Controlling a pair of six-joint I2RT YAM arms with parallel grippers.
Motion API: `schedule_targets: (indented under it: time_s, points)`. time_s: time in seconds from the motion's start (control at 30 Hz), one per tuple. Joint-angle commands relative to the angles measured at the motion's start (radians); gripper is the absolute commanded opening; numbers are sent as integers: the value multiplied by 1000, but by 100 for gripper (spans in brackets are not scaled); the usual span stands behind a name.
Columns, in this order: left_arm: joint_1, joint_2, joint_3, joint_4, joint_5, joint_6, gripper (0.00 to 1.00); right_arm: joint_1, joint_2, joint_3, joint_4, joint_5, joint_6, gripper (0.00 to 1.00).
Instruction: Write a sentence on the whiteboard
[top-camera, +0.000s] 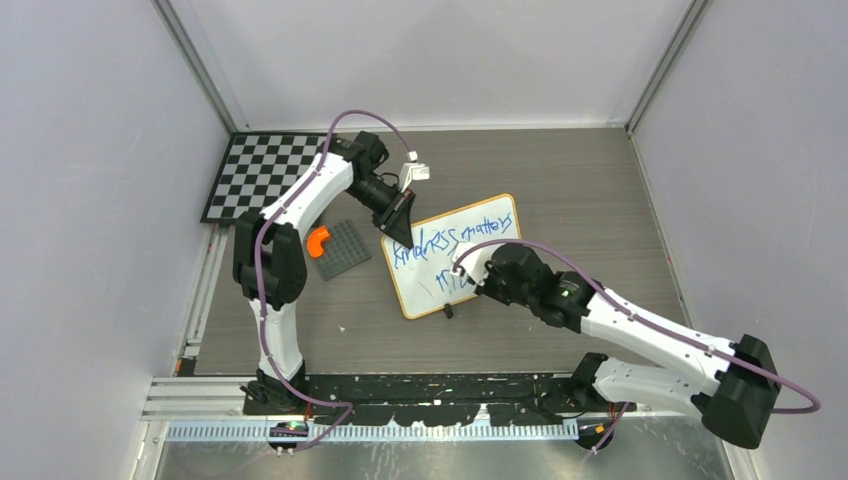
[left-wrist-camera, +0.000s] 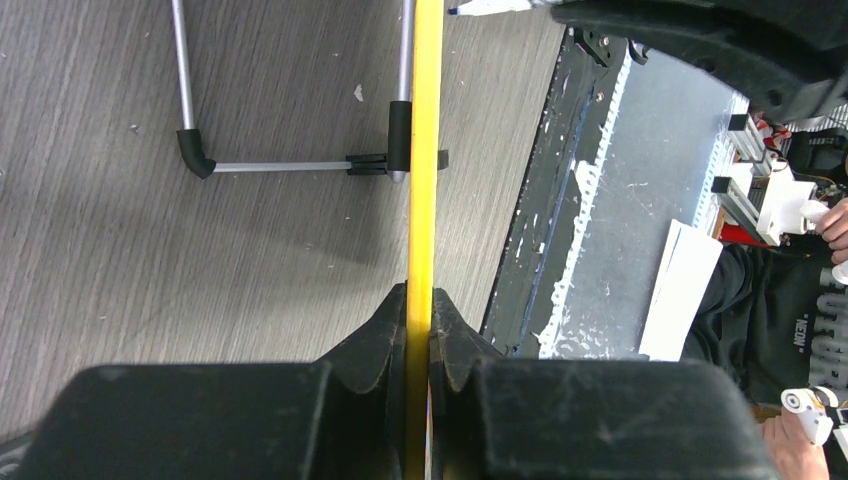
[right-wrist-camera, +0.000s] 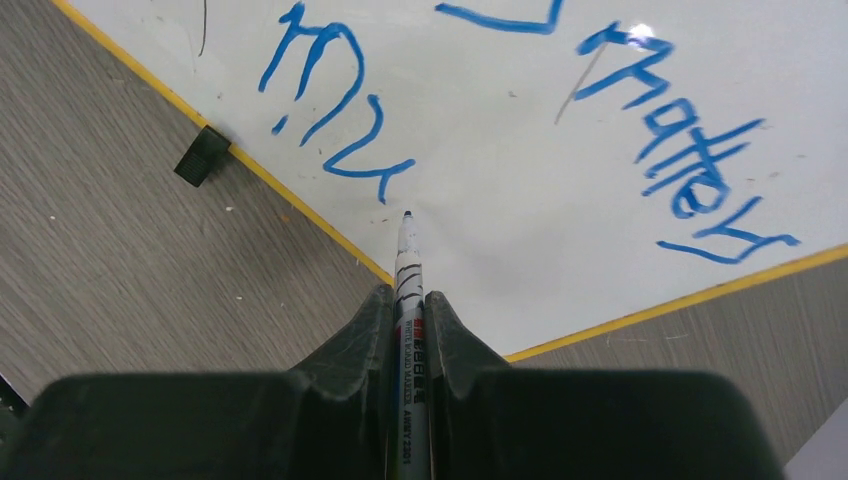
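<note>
Whiteboard (top-camera: 418, 296) sits clamped in left pincer (left-wrist-camera: 420, 300); right pincer (right-wrist-camera: 408, 300) grips marker (right-wrist-camera: 408, 268) beside sentence (right-wrist-camera: 690, 160).

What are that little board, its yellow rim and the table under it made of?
Whiteboard: glossy white coated surface, judging by the light glare. Frame: looks like yellow-painted wood or plastic; cannot tell. Table: grey wood-grain, probably laminate.

Top external view: high behind the arm bases, looking steeply down over the whole grey wood-grain tabletop (top-camera: 580, 180). Left wrist view: close, edge-on along the small white yellow-framed board (left-wrist-camera: 424, 150). Right wrist view: close, facing that board (right-wrist-camera: 520, 200) on its written side. All three share the board (top-camera: 425, 285).
</note>
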Motion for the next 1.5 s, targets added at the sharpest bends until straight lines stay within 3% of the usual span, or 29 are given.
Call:
schedule_targets:
  time_s: [0.0, 0.6, 0.8, 1.07, 1.47]
  points:
    - [5, -2, 30, -22, 1, -17, 0, -13, -108, 45, 27, -24, 42, 0]
    - [5, -13, 25, -20, -1, -12, 0, -33, -22, 15, 137, 96, 49, 0]
    - [5, -11, 20, -17, 0, -11, 0, -32, -9, 10, 156, 54, 50, 0]
    - [5, -11, 22, -18, -1, -9, 0, -33, 23, -13, 119, -10, 26, 0]
    - [6, -10, 24, -22, -1, -8, 0, -34, -23, -22, 22, 22, -8, 0]
